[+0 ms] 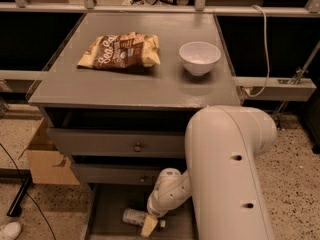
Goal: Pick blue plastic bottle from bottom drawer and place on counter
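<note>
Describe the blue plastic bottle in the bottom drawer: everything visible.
The blue plastic bottle lies on its side on the floor of the pulled-out bottom drawer, long axis roughly left to right. It looks like pale, clear plastic with a whitish label around the body. Part of it near the right end is covered by the hand, which is down in the drawer right against that end. Whether the hand actually touches the bottle cannot be told.
</note>
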Motion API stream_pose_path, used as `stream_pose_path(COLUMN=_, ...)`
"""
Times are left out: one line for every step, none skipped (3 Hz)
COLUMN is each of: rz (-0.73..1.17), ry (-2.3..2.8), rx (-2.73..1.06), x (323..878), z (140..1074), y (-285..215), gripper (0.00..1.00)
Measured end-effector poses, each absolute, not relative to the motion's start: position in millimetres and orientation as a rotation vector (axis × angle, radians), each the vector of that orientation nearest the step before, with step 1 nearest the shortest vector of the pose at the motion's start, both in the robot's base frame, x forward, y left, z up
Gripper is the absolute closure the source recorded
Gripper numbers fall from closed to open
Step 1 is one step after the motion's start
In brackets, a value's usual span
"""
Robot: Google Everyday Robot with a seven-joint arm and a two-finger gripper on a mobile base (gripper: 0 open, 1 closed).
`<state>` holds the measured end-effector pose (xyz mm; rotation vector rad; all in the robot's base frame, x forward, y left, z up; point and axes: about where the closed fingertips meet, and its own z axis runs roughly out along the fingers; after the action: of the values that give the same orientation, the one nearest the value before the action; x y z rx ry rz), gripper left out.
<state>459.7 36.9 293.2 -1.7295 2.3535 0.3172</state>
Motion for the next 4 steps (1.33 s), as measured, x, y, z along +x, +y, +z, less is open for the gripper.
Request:
stream_pose_path(rz=0.323, ry=2.349, rx=-1.706, x=462, z=289, y=37, gripper=0.00)
stream_pose_path(rz=0.336, ry=2.383, rx=-1.640, x=459, z=272, y=28, gripper=0.00)
stream_pose_path(rz=0.344, ry=2.433, rx=-1.585, x=445, z=246, y=15, gripper=0.00)
stream_pose_path(rz=0.344, ry=2.433, rx=-1.585, x=445, z=246, y=15, gripper=0.00)
